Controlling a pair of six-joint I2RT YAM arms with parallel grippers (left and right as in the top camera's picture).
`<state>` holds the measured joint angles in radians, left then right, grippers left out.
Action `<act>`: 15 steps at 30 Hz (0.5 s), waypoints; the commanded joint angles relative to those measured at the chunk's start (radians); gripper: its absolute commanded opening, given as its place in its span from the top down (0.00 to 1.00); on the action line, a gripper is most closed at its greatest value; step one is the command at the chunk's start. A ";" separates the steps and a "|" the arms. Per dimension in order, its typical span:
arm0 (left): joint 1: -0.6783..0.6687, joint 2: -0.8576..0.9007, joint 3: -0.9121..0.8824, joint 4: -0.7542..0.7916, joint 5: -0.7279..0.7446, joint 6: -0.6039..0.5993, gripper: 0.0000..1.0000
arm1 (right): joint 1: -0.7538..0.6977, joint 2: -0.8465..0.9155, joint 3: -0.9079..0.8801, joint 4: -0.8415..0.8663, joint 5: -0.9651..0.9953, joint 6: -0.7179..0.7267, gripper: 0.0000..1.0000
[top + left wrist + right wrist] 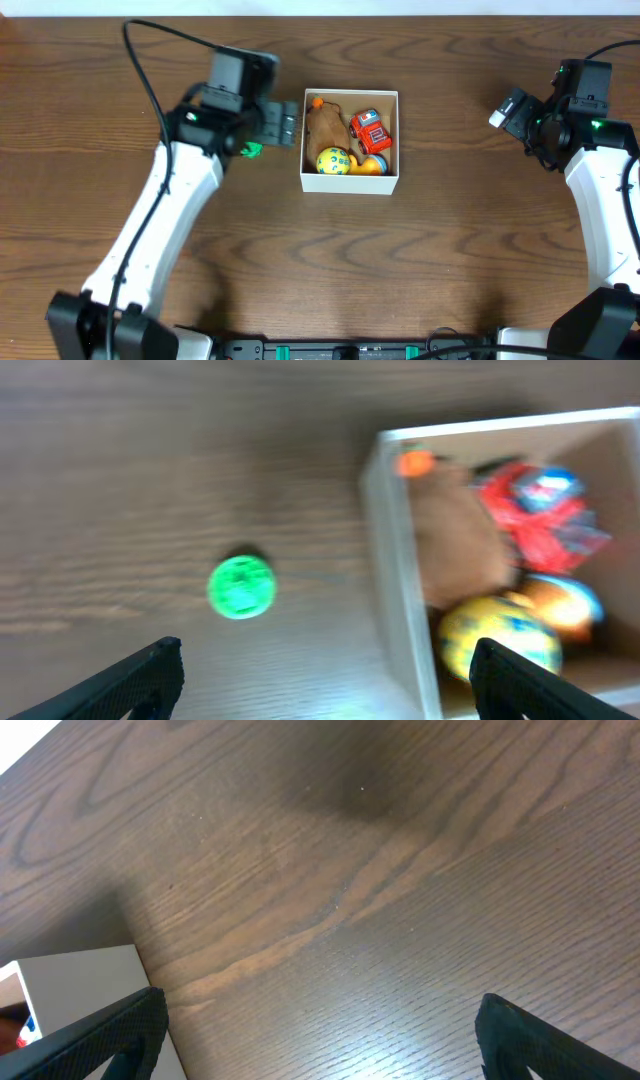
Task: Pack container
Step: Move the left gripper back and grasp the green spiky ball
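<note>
The container [349,183] is a small white box with a tan inside, at the table's middle back. It holds a brown plush toy [324,125], a red toy car [371,131], a yellow ball [333,161] and an orange piece [372,166]. A small green toy [251,150] lies on the table left of the box; it also shows in the left wrist view [241,587], left of the container wall [395,570]. My left gripper [325,670] is open and empty, above the green toy and the box's left wall. My right gripper [320,1030] is open and empty over bare table right of the box [70,985].
The wooden table [450,250] spreads around the box. My left arm [170,220] crosses the left side and my right arm [600,200] stands at the right edge.
</note>
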<state>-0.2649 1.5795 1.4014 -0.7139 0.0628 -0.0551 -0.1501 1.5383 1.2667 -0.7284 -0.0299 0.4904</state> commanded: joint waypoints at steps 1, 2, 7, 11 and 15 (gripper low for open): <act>0.062 0.098 0.000 0.002 -0.011 -0.002 0.08 | -0.006 0.005 -0.008 0.002 -0.001 0.013 0.01; 0.080 0.129 0.000 0.008 -0.011 -0.002 0.08 | -0.006 0.005 -0.008 0.002 -0.001 0.013 0.01; 0.142 0.258 0.000 0.040 -0.010 -0.003 0.08 | -0.006 0.005 -0.008 0.002 -0.001 0.013 0.01; 0.162 0.340 0.000 0.064 0.005 -0.002 0.08 | -0.006 0.005 -0.008 0.002 -0.001 0.013 0.01; 0.161 0.385 0.000 0.080 0.008 -0.002 0.08 | -0.006 0.005 -0.008 0.002 -0.001 0.013 0.01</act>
<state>-0.1028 1.9427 1.4014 -0.6434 0.0643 -0.0551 -0.1501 1.5383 1.2663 -0.7284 -0.0299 0.4904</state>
